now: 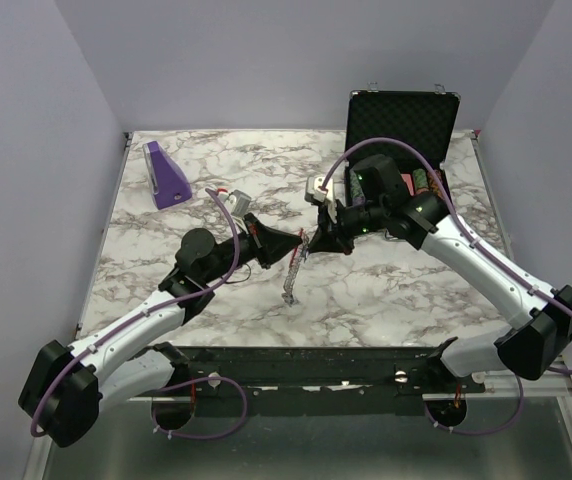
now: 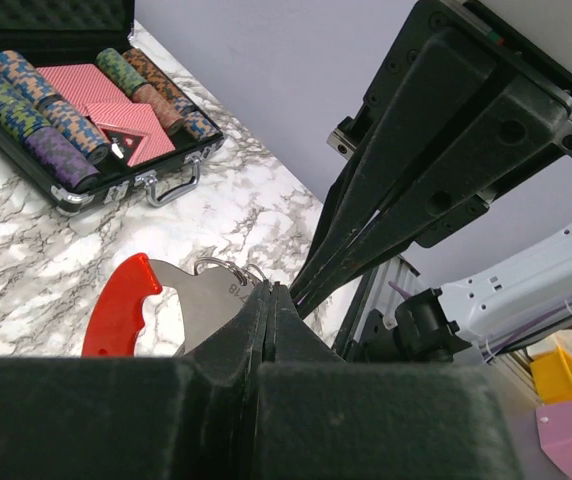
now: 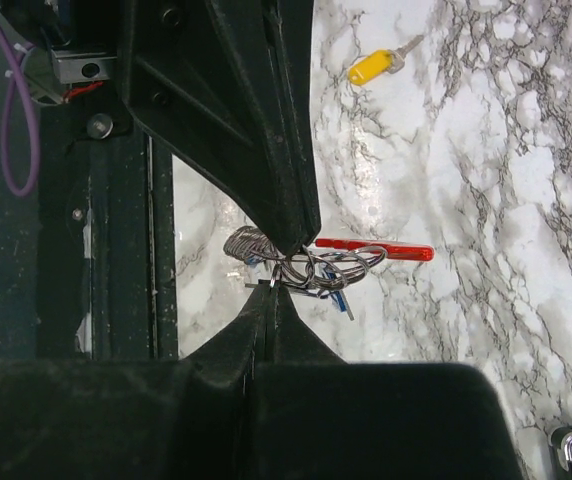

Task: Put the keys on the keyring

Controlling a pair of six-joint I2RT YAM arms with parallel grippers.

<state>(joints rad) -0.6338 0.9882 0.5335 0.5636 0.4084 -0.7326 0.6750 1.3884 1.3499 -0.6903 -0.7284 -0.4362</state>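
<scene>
Above the table's middle, the keyring [image 1: 302, 248] is held between both grippers. It is a red clip [image 2: 118, 305] on a silver plate [image 2: 201, 305] carrying wire rings [image 3: 338, 268]. My left gripper [image 2: 269, 288] is shut on the plate's edge. My right gripper [image 3: 271, 292] meets it tip to tip and is shut on one of the rings. Blue-headed keys [image 3: 338, 300] hang among the rings, and a coiled wire piece [image 3: 246, 243] sits beside them. A strand [image 1: 289, 285] dangles from the bunch toward the table. One yellow-headed key [image 3: 371, 68] lies loose on the marble.
An open black case [image 1: 401, 125] with poker chips [image 2: 56, 125] and red cards stands at the back right. A purple wedge block [image 1: 166, 175] stands at the back left. The black frame rail [image 3: 116, 250] runs along the table's near edge.
</scene>
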